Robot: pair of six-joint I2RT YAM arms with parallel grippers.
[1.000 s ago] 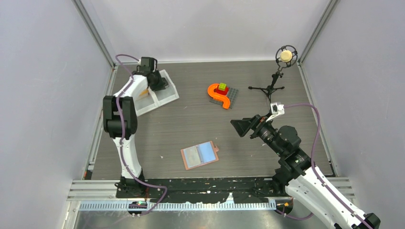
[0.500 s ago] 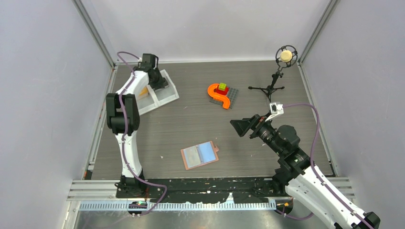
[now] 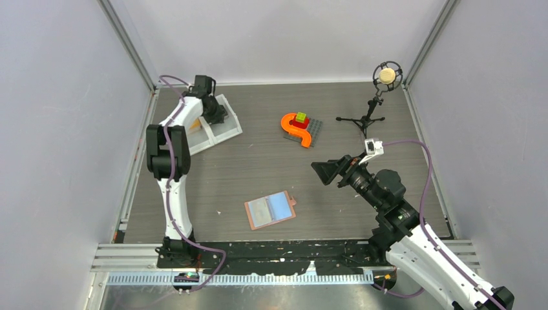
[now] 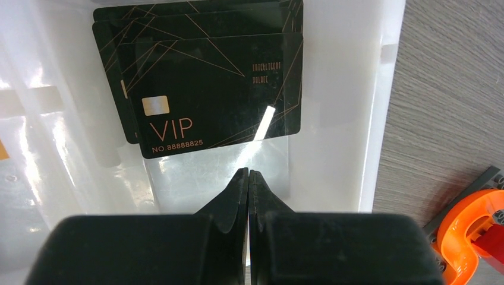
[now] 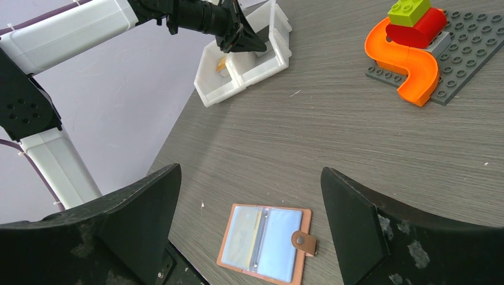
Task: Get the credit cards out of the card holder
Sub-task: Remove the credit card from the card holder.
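Observation:
The card holder (image 3: 270, 209) lies spread open on the table, salmon-brown rim and tab, light blue pockets up; it also shows in the right wrist view (image 5: 264, 242). Several black credit cards (image 4: 208, 89), the top one marked VIP, lie stacked in the white tray (image 4: 333, 119) at the far left (image 3: 227, 131). My left gripper (image 4: 248, 172) is shut and hangs over the tray just short of the cards, above a clear sheet (image 4: 196, 178); in the top view (image 3: 216, 115) it hides them. My right gripper (image 3: 331, 171) is open and empty, raised right of the holder (image 5: 249, 172).
An orange S-shaped block with red and green bricks on a grey plate (image 3: 300, 128) sits at the back middle (image 5: 410, 59). A microphone on a tripod (image 3: 386, 76) stands at the back right. A small orange item (image 5: 221, 64) lies in the tray's other compartment.
My left arm has come down slightly over the tray. The right arm and the card holder have not moved.

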